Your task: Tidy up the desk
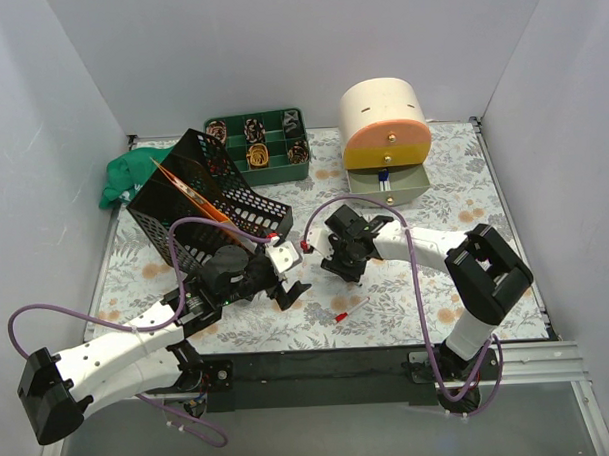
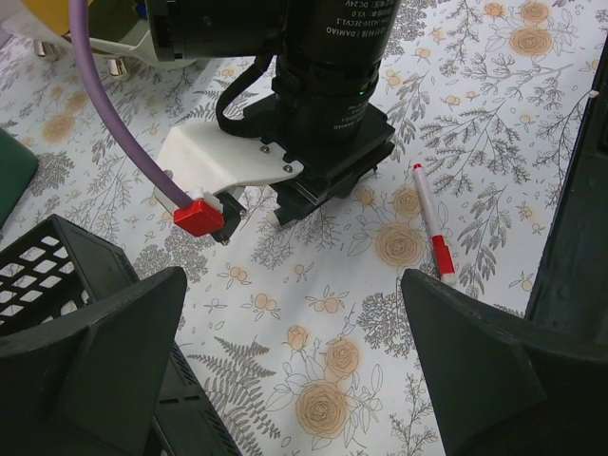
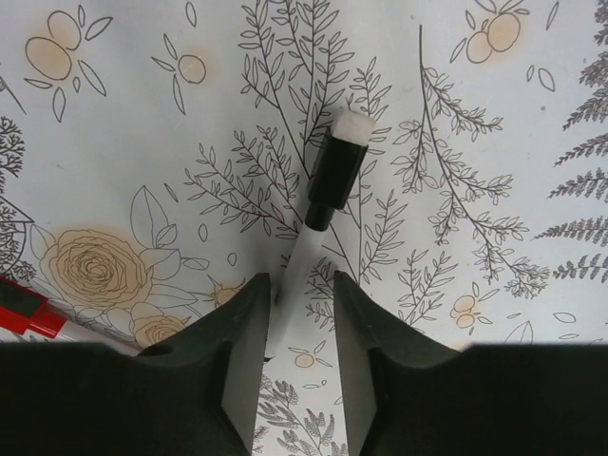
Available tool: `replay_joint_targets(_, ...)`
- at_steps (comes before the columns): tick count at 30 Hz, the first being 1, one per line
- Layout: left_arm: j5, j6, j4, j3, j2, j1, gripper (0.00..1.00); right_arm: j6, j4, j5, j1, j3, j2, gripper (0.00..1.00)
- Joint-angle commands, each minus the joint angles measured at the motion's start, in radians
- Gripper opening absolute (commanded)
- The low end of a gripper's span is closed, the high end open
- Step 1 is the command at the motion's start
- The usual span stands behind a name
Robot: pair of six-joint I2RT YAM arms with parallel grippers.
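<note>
The tabletop (image 1: 461, 194) fills the floor of a white-walled booth, with its black front rail at the near edge by the arm bases. The open room is in the near middle and on the right side.

There the right gripper (image 3: 302, 285) is low over the print. Its jaws are a little apart, one on each side of the white barrel of a black-capped pen (image 3: 332, 176) that lies flat.

The left gripper (image 2: 293, 285) is wide open and holds nothing. It is just left of the right one.

A red-capped pen (image 1: 349, 309) lies near the front rail, on the near side of the right gripper.

On the left, a black wire rack (image 1: 198, 197) stands tilted. A green cloth (image 1: 131, 174) lies beside it at the left edge.

At the far edge are a green compartment tray (image 1: 256, 140) and a round drawer unit (image 1: 384, 135), whose lowest drawer is pulled out.
</note>
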Motion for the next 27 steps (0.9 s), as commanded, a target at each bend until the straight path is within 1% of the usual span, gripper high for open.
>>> replay_joint_targets(1,-0.011,0.014,-0.007,0.007,-0.022,0.000,0.98,-0.015,0.015,0.062,-0.001,0.012,0.020,0.34)
replay_joint_targets(3,-0.008,0.015,-0.008,0.008,-0.025,-0.002,0.98,-0.021,0.015,0.065,0.001,0.012,0.021,0.29)
replay_joint_targets(4,-0.010,0.014,-0.008,0.007,-0.025,-0.002,0.98,-0.022,0.013,0.065,0.001,0.012,0.020,0.23)
replay_joint_targets(7,-0.010,0.015,-0.008,0.007,-0.025,-0.002,0.98,-0.035,0.007,0.065,-0.001,0.018,0.023,0.15)
replay_joint_targets(9,-0.011,0.015,-0.008,0.007,-0.025,-0.002,0.98,-0.041,-0.002,0.062,-0.007,0.024,0.023,0.11)
replay_joint_targets(10,-0.010,0.015,-0.010,0.007,-0.026,-0.002,0.98,-0.047,-0.013,0.062,-0.010,0.033,0.023,0.04)
replay_joint_targets(11,-0.010,0.017,-0.008,0.007,-0.026,-0.002,0.98,-0.050,-0.018,0.062,-0.017,0.043,0.020,0.01)
replay_joint_targets(16,-0.007,0.015,-0.007,0.007,-0.026,-0.002,0.98,-0.084,-0.047,0.054,-0.053,0.084,-0.017,0.01)
replay_joint_targets(20,-0.005,0.015,-0.008,0.007,-0.026,-0.002,0.98,-0.157,-0.102,0.056,-0.109,0.139,-0.063,0.01)
replay_joint_targets(25,0.001,0.015,-0.008,0.007,-0.023,-0.002,0.98,-0.329,-0.140,0.079,-0.194,0.223,-0.124,0.01)
replay_joint_targets(27,0.001,0.015,-0.008,0.007,-0.022,-0.002,0.98,-0.410,-0.142,0.134,-0.232,0.253,-0.134,0.01)
